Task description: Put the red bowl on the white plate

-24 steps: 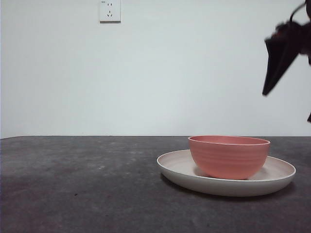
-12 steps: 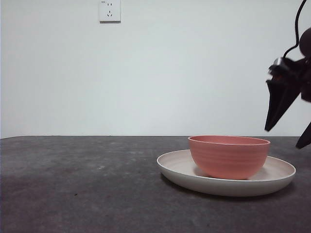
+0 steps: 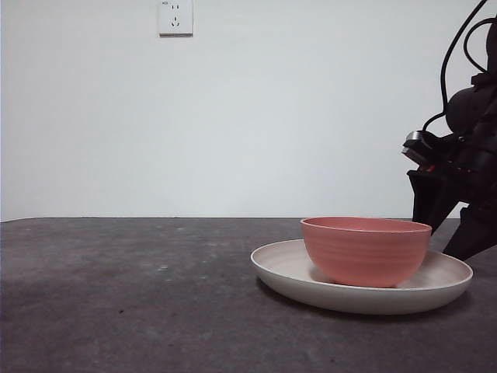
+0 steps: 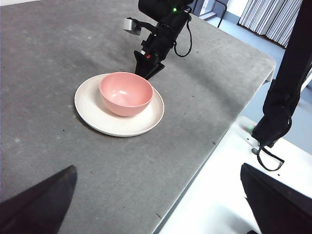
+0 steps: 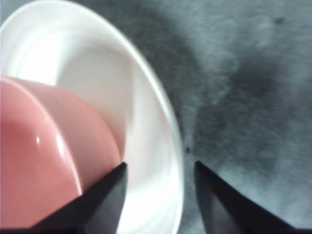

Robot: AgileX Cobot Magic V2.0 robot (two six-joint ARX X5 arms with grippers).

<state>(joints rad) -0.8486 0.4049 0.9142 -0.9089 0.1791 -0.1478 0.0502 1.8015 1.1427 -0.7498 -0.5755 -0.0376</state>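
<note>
So the red bowl (image 3: 366,250) sits right on the white plate (image 3: 295,272), lower right of the front view, about centred on the plate there, so the job looks pretty much done to me. Bowl looks like matte plastic or melamine: light, stiff, not super fragile, and the ridged side should give decent grip. If it needed another grab, I'd pinch the rim wall, one jaw inside and one outside. The right pincer (image 5: 157,168) is open and empty, its jaws straddling the plate's rim, one over the plate just beside the bowl and the other over the bare worktop (image 5: 253,73). In the front view it's the dark thing at the right edge, low behind the plate. The left pincer (image 4: 156,204) hangs wide open, well away from everything.
</note>
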